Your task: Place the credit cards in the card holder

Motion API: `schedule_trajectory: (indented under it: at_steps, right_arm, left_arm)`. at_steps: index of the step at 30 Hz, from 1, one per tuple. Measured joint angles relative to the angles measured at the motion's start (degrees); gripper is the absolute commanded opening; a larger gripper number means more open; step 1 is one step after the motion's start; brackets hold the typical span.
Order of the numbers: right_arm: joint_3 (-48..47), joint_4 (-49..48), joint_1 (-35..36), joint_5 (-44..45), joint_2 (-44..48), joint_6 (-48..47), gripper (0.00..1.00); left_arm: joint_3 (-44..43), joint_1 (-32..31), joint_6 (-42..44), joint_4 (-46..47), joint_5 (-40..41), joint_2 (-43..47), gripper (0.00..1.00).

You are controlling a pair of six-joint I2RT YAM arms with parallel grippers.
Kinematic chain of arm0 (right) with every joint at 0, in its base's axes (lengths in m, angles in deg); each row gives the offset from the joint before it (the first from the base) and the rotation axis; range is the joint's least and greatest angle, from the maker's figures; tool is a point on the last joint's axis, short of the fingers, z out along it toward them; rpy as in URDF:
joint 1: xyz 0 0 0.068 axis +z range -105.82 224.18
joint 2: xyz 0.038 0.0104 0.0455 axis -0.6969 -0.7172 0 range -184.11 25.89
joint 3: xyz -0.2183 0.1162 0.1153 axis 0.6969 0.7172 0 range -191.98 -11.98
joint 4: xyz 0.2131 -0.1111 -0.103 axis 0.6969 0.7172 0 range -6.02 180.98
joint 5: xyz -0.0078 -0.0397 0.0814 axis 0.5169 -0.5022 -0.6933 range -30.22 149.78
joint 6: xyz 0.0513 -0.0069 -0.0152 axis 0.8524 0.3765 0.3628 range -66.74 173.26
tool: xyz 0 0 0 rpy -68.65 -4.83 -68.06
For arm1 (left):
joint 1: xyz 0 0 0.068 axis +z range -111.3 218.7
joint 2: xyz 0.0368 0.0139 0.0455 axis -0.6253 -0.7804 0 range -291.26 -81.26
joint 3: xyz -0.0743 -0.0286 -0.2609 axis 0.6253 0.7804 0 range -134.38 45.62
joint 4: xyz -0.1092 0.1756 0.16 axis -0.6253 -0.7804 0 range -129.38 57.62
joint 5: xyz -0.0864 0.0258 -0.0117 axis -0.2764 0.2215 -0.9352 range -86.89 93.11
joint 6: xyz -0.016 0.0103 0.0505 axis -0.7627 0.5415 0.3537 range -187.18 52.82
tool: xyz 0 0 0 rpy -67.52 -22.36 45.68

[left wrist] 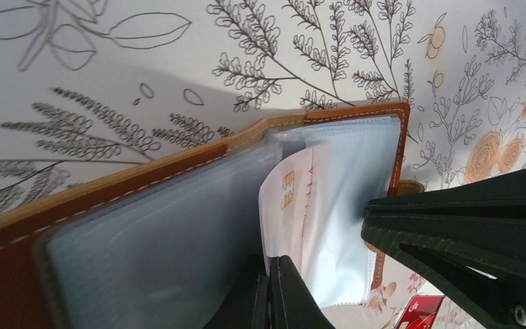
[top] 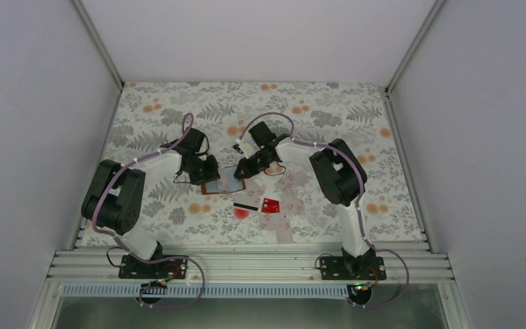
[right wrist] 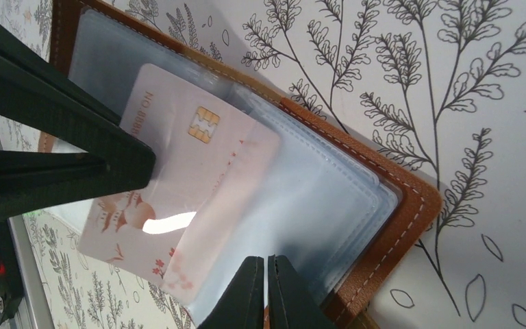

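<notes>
card holder (top: pixel 224 181): lies open on the tabletop (top: pixel 178 116) between the two arms, clear sleeves facing up inside a brown stitched edge.
pale card (right wrist: pixel 171 178): has a gold chip and lies on the open holder, one part already under a clear sleeve and the rest bare.
left fingers (left wrist: pixel 298 308): pressed together at the bare edge of the pale card. they look to be pinching it, though the contact itself is hidden at the tips.
right fingers (right wrist: pixel 291 308): pressed together at the rim of the sleeves, on the far side of the card from the left fingers. i cannot tell whether a sleeve is caught between them.
key relation: the sleeve lies straight ahead of the left fingers, toward the right arm. the card's long axis seems to run across that reach, but the sleeve blurs its outline.
striped card (top: pixel 245 206) and red card (top: pixel 270 205): flat on the tabletop, near the holder on the side of the arm bases, apart from it, a little closer to the right arm.
step, as i judge: seating this one card, which is not yet fully in.
next move calls for: a push from the left side, deeper under the sleeve, while the right side keeps the holder from sliding.
</notes>
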Motion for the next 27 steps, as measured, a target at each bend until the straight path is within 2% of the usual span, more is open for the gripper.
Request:
schedule_trajectory:
  at_steps: [13, 19, 27]
  right_arm:
    - [-0.1, 0.5, -0.1, 0.1, 0.2, 0.4, 0.05]
    - [-0.5, 4.6, -0.4, 2.5, 2.4, 1.5, 0.28]
    - [0.0, 7.0, -2.5, 5.0, 9.1, 3.8, 0.31]
  left_arm:
    - [-0.3, 0.0, -0.1, 2.9, -4.0, -3.5, 0.02]
    - [-0.8, -0.1, -0.1, 3.0, -4.5, -4.1, 0.02]
    - [-1.9, -0.2, 0.1, 2.7, -5.2, -5.6, 0.03]
